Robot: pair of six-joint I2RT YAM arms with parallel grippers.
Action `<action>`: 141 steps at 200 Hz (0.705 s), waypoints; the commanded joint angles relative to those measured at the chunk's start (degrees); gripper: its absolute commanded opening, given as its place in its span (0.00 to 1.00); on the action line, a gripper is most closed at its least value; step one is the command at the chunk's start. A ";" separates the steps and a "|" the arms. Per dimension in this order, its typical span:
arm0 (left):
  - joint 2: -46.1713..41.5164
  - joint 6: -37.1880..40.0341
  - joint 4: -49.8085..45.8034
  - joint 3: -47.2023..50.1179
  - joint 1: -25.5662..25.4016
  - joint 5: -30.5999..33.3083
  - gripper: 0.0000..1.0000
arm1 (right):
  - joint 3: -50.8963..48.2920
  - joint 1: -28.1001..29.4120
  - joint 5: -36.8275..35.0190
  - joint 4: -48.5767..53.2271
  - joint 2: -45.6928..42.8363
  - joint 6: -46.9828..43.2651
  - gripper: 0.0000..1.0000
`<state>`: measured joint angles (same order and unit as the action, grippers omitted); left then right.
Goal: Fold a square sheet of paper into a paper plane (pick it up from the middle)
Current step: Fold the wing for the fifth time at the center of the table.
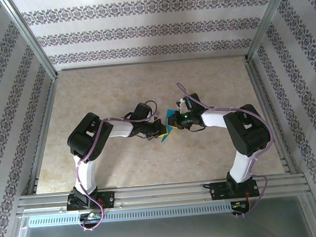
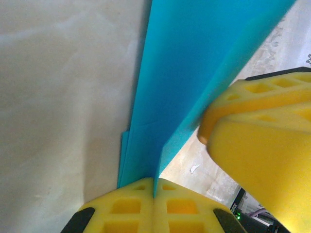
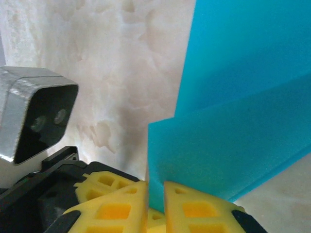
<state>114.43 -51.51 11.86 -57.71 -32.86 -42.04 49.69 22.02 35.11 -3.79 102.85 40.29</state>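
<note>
Paper [image 1: 169, 121]: sitting over the middle of the table [image 1: 118, 89], caught between the two grippers. From above it is showing as a small teal patch, mostly covered by the wrists.

Left arm: reaching in from the left of the table's middle, elbow bent, forearm pointing right. Left gripper [image 1: 160, 132] is pressing its yellow fingers together on the paper's edge; in its own wrist view [image 2: 154, 187] there is no gap, and the paper [image 2: 194, 73] is rising out of the seam with a long crease and a second layer peeking out on the left.

Right arm: mirroring it from the right of the table's middle. Right gripper [image 1: 177, 120] has its fingers slightly apart around the paper; in its wrist view [image 3: 155, 187] a folded flap is dropping into the narrow slot between the fingers. Its fingers [image 2: 262, 141] are looming blurred just right of the sheet.

Hard to make out: whether the paper is touching the table; its full outline, cut off in both wrist views. The left wrist's camera [image 3: 39, 114] is partly cropped.
</note>
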 commanded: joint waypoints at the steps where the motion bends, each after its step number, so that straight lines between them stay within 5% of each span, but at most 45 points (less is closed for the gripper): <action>1: 2.11 -0.44 -0.72 0.88 0.52 0.47 0.01 | 0.84 0.57 -2.02 1.64 1.45 -0.23 0.18; 141: 2.80 -0.18 -1.22 1.41 0.52 0.42 0.10 | 0.32 -0.58 -4.00 3.17 3.09 1.78 0.18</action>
<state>114.50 -51.53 12.05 -57.71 -32.86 -42.50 49.76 21.87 33.30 -2.96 104.81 41.21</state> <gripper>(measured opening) 0.103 0.177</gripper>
